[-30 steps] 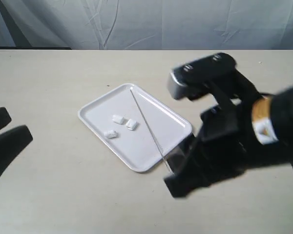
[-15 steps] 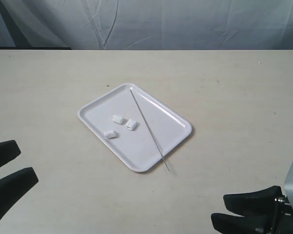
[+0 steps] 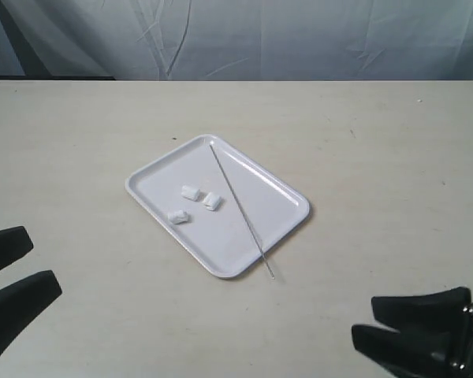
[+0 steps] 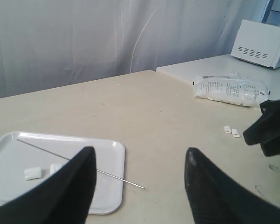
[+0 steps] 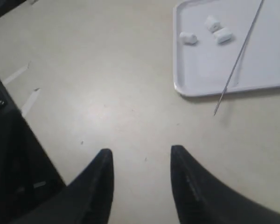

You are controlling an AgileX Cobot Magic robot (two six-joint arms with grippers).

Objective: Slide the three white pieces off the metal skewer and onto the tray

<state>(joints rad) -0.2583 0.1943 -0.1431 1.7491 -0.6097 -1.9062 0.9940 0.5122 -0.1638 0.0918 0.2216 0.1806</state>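
The white tray (image 3: 162,177) lies mid-table. Three white pieces (image 3: 191,192) (image 3: 213,201) (image 3: 177,216) rest loose on it, left of the metal skewer (image 3: 240,209). The bare skewer lies diagonally across the tray, its near end past the rim. My left gripper (image 3: 39,264) is open at the left edge and my right gripper (image 3: 363,319) is open at the bottom right, both empty and far from the tray. The left wrist view shows the left gripper (image 4: 140,150), tray (image 4: 107,154) and skewer (image 4: 116,178). The right wrist view shows the right gripper (image 5: 142,150), tray (image 5: 196,70), skewer (image 5: 235,65) and pieces (image 5: 188,37).
A clear bag of white pieces (image 4: 231,88) and a white appliance (image 4: 263,37) sit on an adjoining table. Two stray white bits (image 4: 232,131) lie on the tabletop beyond the tray. Pale tape marks (image 5: 16,74) show on the table. A grey curtain (image 3: 236,39) hangs behind.
The right arm, which hung beside the tray's right edge a second ago, has pulled back to the bottom right corner. The left gripper has dropped slightly lower. The tray, skewer and pieces have not moved.
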